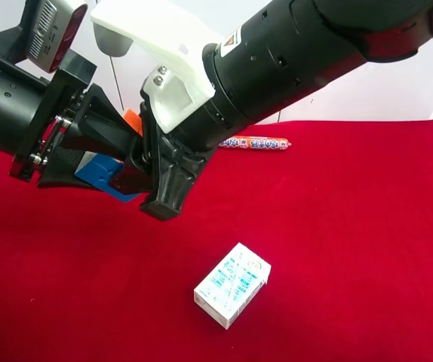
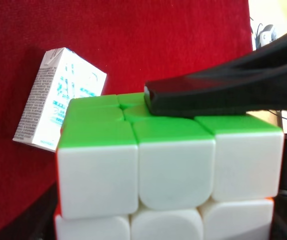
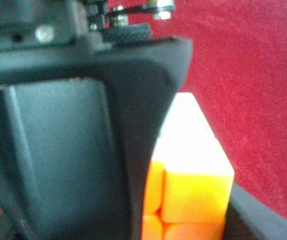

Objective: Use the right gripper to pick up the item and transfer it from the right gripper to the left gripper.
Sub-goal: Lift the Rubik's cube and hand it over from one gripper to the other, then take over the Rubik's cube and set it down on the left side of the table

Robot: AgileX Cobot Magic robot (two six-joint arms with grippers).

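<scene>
The cube (image 1: 105, 170) hangs in the air between the two claws, its blue face showing in the exterior high view. The right gripper (image 1: 145, 161), on the thick black arm with the white bracket, is shut on it. One of its fingers (image 2: 208, 95) presses on the cube's green face (image 2: 173, 170) in the left wrist view. The left gripper (image 1: 99, 151), on the arm with the grey box, has its fingers on both sides of the cube. They press on it. The right wrist view shows orange and white faces (image 3: 196, 185) beside the left claw's black body (image 3: 73, 150).
A white-and-teal carton (image 1: 231, 285) lies on the red cloth (image 1: 352, 226) below the arms and also shows in the left wrist view (image 2: 58, 100). An orange sausage stick (image 1: 256, 142) lies at the back of the cloth.
</scene>
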